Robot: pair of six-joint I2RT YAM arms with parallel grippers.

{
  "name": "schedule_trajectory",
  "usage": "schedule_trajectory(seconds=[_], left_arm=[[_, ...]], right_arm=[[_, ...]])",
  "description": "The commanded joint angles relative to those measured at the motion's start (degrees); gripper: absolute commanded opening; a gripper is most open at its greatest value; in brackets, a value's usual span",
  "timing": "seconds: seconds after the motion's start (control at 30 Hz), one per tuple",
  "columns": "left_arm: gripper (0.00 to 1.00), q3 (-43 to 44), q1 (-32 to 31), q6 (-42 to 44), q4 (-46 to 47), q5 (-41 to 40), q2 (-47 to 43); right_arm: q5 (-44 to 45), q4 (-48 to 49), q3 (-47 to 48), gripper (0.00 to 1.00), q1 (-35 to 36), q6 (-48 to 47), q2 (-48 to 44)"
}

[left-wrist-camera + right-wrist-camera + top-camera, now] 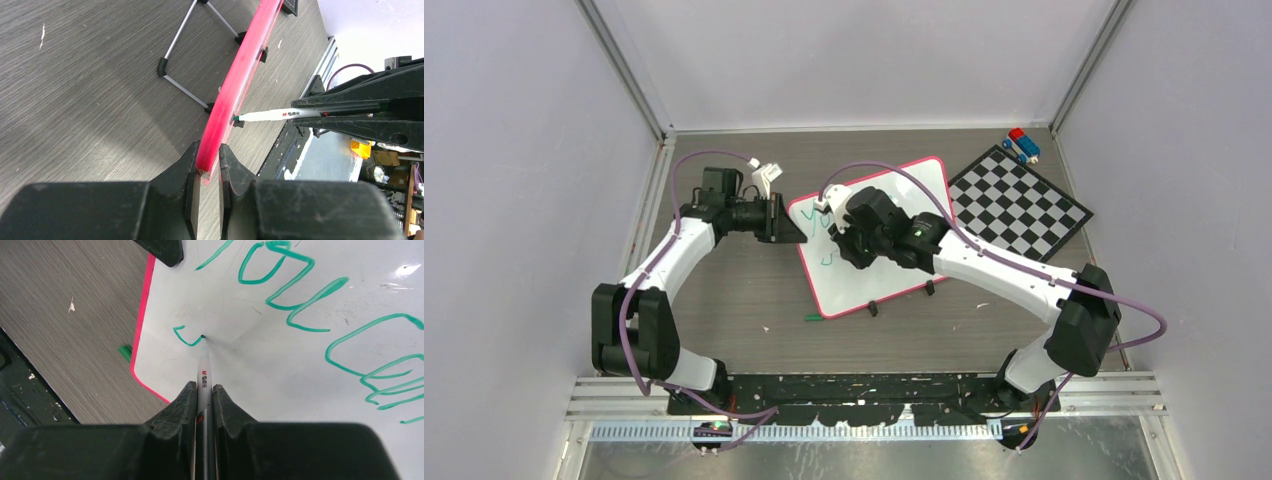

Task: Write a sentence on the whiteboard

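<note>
Since the flat white whiteboard with the thin pink-red rim (854,285) sits propped on a thin wire stand (161,66) mid-way across the grey wood-grain table (724,290), just left of the black-and-white checkered board (1019,210), I read it as light, stiff and easy to shove. Left gripper (208,152) is clamped on the rim at the board's left edge, one jaw on each side of the pink strip. That's the right place to hold, since the glossy face offers no grip. Right gripper (203,388) is clenched on the slim white marker (204,365), well back from the nib. The nib touches the board low on the left, at the end of a short green hook. The green handwritten sentence (252,281) reads "You can" so far, maybe half done by my estimate. The barrel looks smooth and could twist under load. I'd press lightly and use short strokes.
</note>
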Motion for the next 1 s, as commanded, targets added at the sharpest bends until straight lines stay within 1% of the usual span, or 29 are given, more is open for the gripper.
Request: schedule_trajectory(seconds=[0.0, 0.2, 0.53, 0.57, 0.6, 0.73, 0.9, 0.97], left_arm=[[0.00, 1.17, -0.06, 0.27, 1.20, -2.64, -0.90], [0.00, 1.19, -0.05, 0.18, 1.21, -2.55, -0.89], [0.00, 0.97, -0.05, 0.78, 0.72, -2.89, -1.19], [0.00, 0.99, -0.10, 0.80, 0.73, -2.88, -1.18], [0.00, 0.97, -0.06, 0.80, 0.72, -2.97, -1.19], [0.00, 1.21, -0.04, 0.84, 0.54, -2.99, -1.16], [0.00, 1.31, -0.05, 0.80, 0.43, -2.86, -1.05], [0.00, 1.42, -0.05, 0.76, 0.47, -2.81, -0.89]], right_arm=[[2.54, 1.48, 2.95, 0.00, -0.51, -0.19, 0.23], [0.36, 1.50, 3.69, 0.00, -0.42, 0.76, 1.58], [-0.54, 0.99, 4.45, 0.00, 0.72, 0.80, 2.85], [-2.92, 0.73, 4.35, 0.00, 0.71, 0.65, 2.77], [-4.04, 0.56, 4.20, 0.00, 0.78, 0.54, 2.61], [-3.90, -0.19, 3.71, 0.00, 0.51, -0.15, 0.83], [-6.88, -1.08, 2.78, 0.00, -1.61, 1.32, -2.73], [-6.72, -1.18, 2.33, 0.00, -1.65, 1.38, -3.36]])
